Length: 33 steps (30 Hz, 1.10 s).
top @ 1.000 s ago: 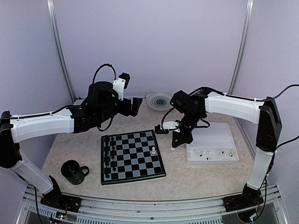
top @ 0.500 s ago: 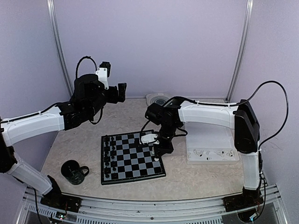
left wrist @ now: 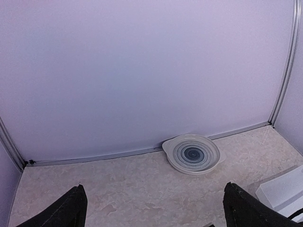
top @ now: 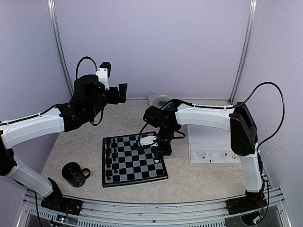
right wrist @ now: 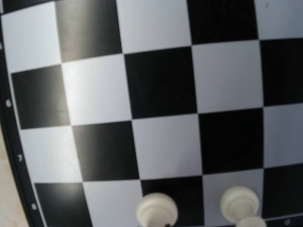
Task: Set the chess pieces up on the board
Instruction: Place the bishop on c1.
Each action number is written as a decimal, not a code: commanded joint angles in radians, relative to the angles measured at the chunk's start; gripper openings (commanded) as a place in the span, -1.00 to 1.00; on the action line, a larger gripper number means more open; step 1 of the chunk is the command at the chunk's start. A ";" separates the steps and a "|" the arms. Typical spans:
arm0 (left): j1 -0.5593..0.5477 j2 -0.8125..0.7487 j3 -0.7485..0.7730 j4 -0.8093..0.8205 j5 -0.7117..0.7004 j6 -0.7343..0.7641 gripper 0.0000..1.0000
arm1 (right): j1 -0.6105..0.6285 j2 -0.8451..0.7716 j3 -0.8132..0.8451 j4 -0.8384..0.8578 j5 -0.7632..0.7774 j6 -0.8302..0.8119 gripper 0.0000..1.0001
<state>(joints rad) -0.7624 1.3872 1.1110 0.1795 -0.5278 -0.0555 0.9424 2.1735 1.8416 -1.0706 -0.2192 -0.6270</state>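
Since the chess pieces are tiny light plastic, prob slippery, I'd pinch one low on the stem; right gripper is pressed together over a few at the right edge of the board (holding one? cant tell), left gripper spread wide n empty
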 commanded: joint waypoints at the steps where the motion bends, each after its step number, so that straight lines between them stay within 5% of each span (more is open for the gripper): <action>1: 0.002 -0.027 -0.010 0.022 -0.002 0.004 0.98 | 0.015 0.030 0.023 -0.006 0.009 0.011 -0.94; 33: 0.002 -0.007 -0.002 0.009 0.033 -0.001 0.98 | 0.015 0.023 -0.011 0.014 -0.006 0.004 -0.52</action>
<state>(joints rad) -0.7624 1.3830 1.1110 0.1791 -0.5087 -0.0555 0.9428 2.1956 1.8408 -1.0489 -0.2024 -0.6174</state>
